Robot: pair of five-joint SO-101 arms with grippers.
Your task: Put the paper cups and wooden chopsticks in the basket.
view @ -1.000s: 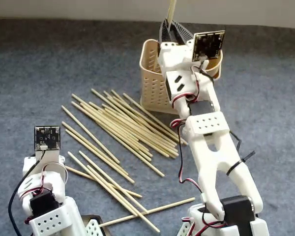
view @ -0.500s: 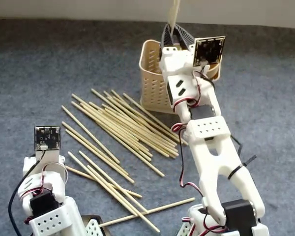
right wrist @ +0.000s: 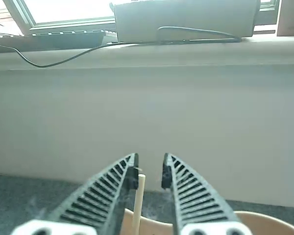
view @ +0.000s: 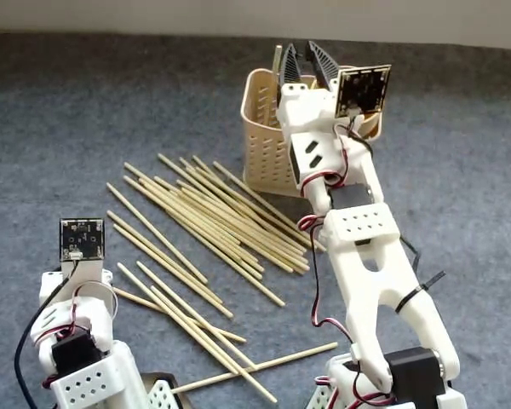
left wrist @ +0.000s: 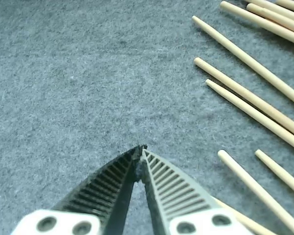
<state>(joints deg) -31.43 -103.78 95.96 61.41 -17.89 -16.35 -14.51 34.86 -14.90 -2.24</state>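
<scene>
Wooden chopsticks (view: 213, 217) lie scattered across grey carpet (view: 68, 128) in front of the basket (view: 264, 145). The thickest bundle fans out from just beside the basket's front wall, and its nearest ends stop just short of the base. More sticks trail farther from the basket toward the left arm (view: 81, 341), and one stray stick (view: 255, 366) lies crosswise at the far end of the spread, well apart from the basket.

The cream, perforated basket stands upright on the carpet. The right arm (view: 358, 230) stretches over the bundle to it, and the right gripper (view: 302, 49) hangs directly above the basket's open mouth. In the right wrist view the right gripper (right wrist: 150, 159) has its ribbed black jaws spread. A single chopstick (right wrist: 137, 205) stands upright in the gap between them, close against one jaw and clear of the other, with its top just below the fingertips. Whether it touches that jaw cannot be told. Behind the basket rises a white wall (right wrist: 147, 107) topped by a window sill (right wrist: 137, 46) with a dark cable running along it.

The left arm sits well apart from the basket, at the opposite end of the spread. Its wrist view shows the left gripper (left wrist: 139, 149) with jaws pressed together at the tips, holding nothing and poised over bare carpet, with several loose sticks (left wrist: 250, 61) lying off to one side of it.
</scene>
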